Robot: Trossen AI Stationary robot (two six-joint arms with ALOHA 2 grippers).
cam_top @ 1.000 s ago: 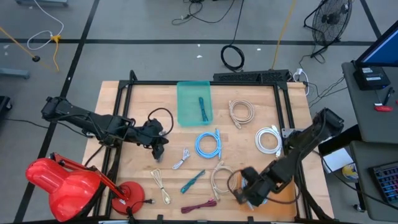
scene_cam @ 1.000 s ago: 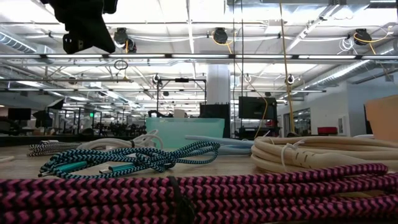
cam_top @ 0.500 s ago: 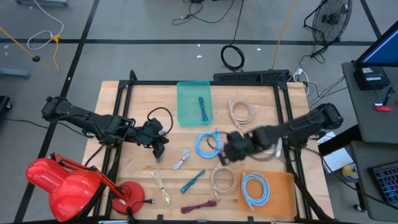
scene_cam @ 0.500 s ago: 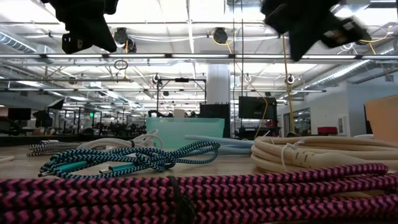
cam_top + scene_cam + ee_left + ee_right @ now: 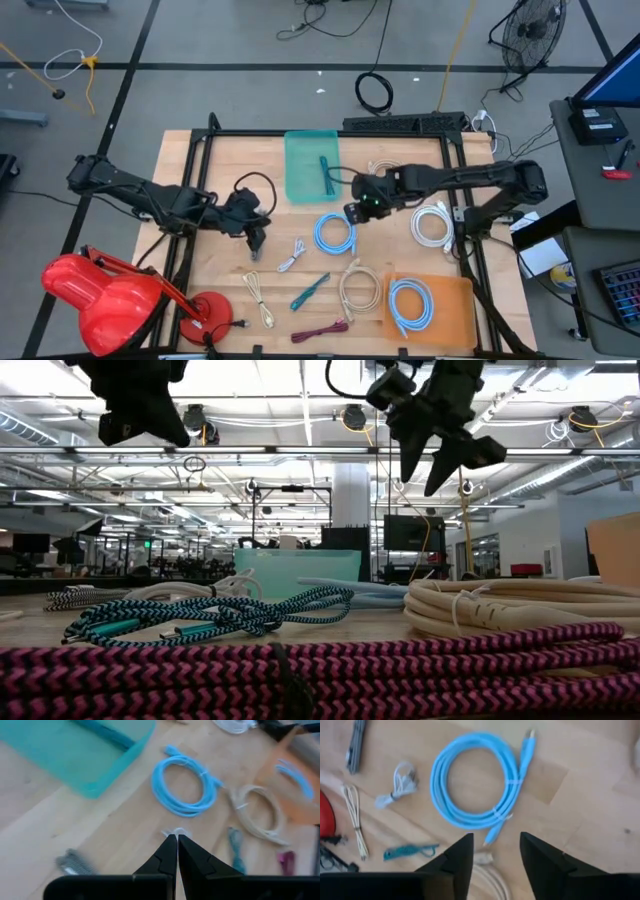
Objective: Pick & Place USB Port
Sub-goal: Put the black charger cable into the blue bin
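High view: the right gripper [image 5: 352,210] hangs above the table between the teal tray [image 5: 312,165] and a blue cable coil [image 5: 335,233], its jaws spread and empty. The right wrist view shows that coil [image 5: 480,782] lying flat on the wood just ahead of the fingers [image 5: 455,857]. A second blue coil [image 5: 410,305] lies in the orange tray [image 5: 450,315] near the table's front right. The left gripper [image 5: 254,240] waits over the left side, jaws pressed together, holding nothing.

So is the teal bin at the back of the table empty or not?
Not empty. The teal bin holds one teal braided cable, lying along its right side in the high view.
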